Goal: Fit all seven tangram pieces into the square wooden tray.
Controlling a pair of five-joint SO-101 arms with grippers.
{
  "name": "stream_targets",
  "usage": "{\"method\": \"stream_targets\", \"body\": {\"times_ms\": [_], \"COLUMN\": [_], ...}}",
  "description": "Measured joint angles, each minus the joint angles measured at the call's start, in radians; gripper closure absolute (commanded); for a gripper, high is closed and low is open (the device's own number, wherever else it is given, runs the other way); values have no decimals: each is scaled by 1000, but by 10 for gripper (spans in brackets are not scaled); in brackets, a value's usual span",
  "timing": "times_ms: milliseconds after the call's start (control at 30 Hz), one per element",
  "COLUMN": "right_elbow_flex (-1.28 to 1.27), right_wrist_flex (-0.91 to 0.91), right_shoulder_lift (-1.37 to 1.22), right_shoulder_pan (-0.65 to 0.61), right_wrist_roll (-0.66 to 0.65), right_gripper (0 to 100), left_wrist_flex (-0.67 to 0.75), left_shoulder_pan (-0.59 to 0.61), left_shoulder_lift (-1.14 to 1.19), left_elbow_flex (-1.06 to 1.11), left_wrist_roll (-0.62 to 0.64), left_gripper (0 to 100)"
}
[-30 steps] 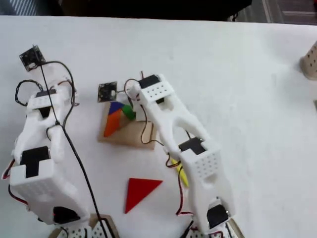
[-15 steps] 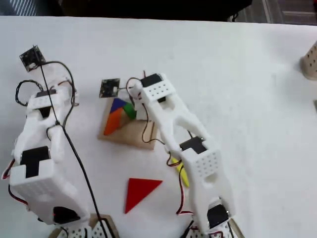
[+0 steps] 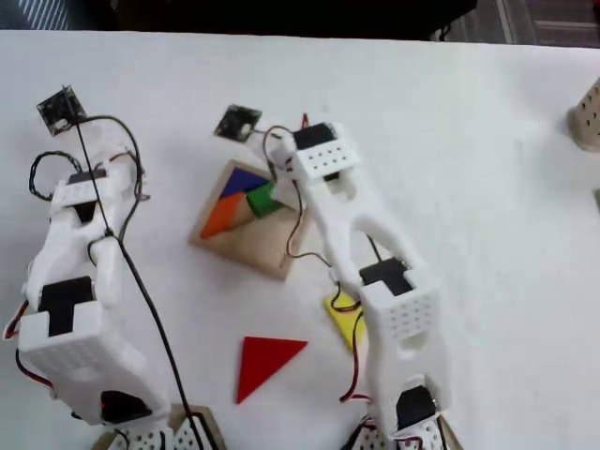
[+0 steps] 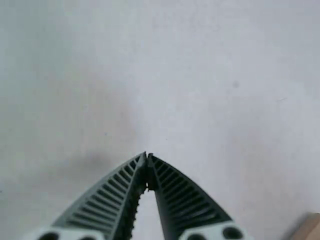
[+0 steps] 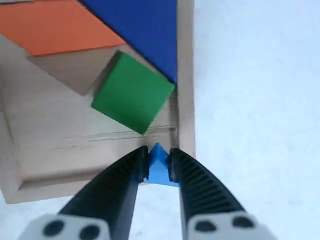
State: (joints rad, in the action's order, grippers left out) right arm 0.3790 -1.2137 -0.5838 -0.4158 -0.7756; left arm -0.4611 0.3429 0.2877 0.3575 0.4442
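The right gripper [image 5: 157, 152] pinches a small light-blue piece [image 5: 159, 169] between its 2 ribbed fingers. It holds the piece over the rim of the wooden tray [image 5: 186, 75], just beside the green square [image 5: 132, 92] (whether the piece touches the wood cannot be told). Inside the tray lie 4 pieces. The green square sits askew to the tray's walls, with 1 corner against the dark-blue piece [image 5: 140, 30]. The orange parallelogram [image 5: 55, 25] lies alongside the dark-blue one, and a brown triangle lies between orange and green. From above, the tray rests on the white table [image 3: 469, 187] with 2 pieces outside it. The yellow piece [image 3: 345, 317] lies near the tray's corner on the arm-base side, partly under the right arm [image 3: 394, 300]. The red triangle [image 3: 262, 363] lies farther out on that same side, well apart from the tray. The left gripper [image 4: 146, 159] hangs over bare table away from the tray, its jaws closed tip to tip on nothing.
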Motion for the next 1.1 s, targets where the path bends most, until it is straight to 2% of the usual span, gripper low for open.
{"method": "stream_targets", "body": {"times_ms": [233, 733, 967, 1100], "right_elbow_flex": [0, 40, 129, 176], "right_wrist_flex": [2, 135, 106, 63], "right_shoulder_lift": [2, -75, -127, -127], "right_shoulder_pan": [-6, -29, -60, -60], "right_wrist_roll": [18, 97, 132, 163], "right_gripper": [981, 971, 759, 793], "left_wrist_flex": [0, 0, 0, 0], "left_shoulder_pan": [0, 0, 0, 0], "left_shoulder_lift": [0, 0, 0, 0], "left_elbow_flex": [0, 0, 0, 0], "left_wrist_roll": [0, 0, 0, 0], "left_gripper": [976, 976, 976, 976]}}
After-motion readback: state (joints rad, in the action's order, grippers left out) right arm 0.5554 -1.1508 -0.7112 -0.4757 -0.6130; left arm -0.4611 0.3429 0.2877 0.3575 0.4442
